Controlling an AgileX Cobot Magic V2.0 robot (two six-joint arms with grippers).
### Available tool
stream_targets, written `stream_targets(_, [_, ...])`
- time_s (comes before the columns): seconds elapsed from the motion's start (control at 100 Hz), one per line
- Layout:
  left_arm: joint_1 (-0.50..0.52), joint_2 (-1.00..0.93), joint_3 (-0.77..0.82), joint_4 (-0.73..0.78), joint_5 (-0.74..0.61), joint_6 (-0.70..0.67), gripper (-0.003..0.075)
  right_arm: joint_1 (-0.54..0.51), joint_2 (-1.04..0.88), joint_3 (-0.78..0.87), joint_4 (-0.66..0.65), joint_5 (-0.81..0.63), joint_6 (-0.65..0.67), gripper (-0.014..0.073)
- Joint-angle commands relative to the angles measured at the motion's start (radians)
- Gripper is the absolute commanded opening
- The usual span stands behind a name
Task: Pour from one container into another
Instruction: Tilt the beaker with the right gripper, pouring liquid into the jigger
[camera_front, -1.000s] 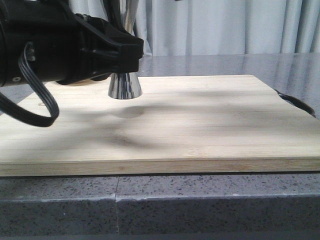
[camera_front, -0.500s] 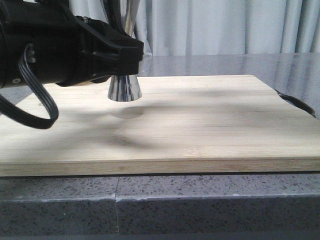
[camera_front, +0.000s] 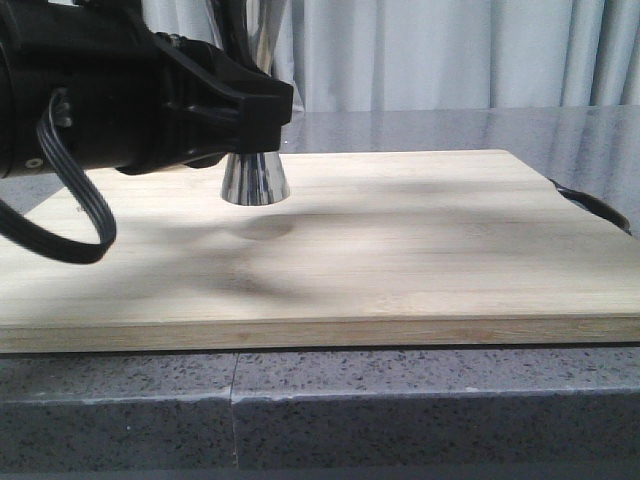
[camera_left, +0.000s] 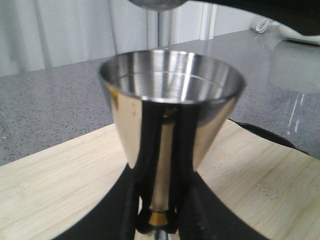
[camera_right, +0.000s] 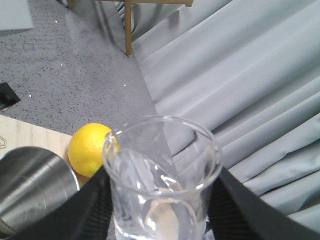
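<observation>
The shiny steel jigger (camera_left: 170, 105) is held upright above the board; the clear glass beaker (camera_right: 162, 185) is held aloft.

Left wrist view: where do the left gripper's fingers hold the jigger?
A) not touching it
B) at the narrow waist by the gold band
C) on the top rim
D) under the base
B: the black fingers run up either side of the jigger and close in at its narrow waist, where the gold band sits; the top rim is free.
</observation>
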Motion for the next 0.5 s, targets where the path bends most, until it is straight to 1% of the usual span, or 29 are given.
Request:
stream_targets(0.0, [-0.005,-0.038,-0.03,0.012,-0.089,-0.024,-0.0019,0.0,-0.038,-0.038,0.019,-0.042,-0.02,0.0246])
stream_targets(0.15, [-0.005,-0.038,-0.03,0.012,-0.089,-0.027,-0.0019,0.0,-0.038,-0.038,0.015,-0.042,-0.032,0.0246])
stream_targets(0.28, [-0.005,-0.038,-0.03,0.012,-0.089,-0.027,-0.0019,0.0,-0.038,-0.038,0.013,-0.035,-0.08,0.0246])
stream_targets(0.49, [-0.005,-0.038,-0.03,0.012,-0.089,-0.027,-0.0019,0.0,-0.038,-0.038,-0.004,-0.035,-0.083,0.0246])
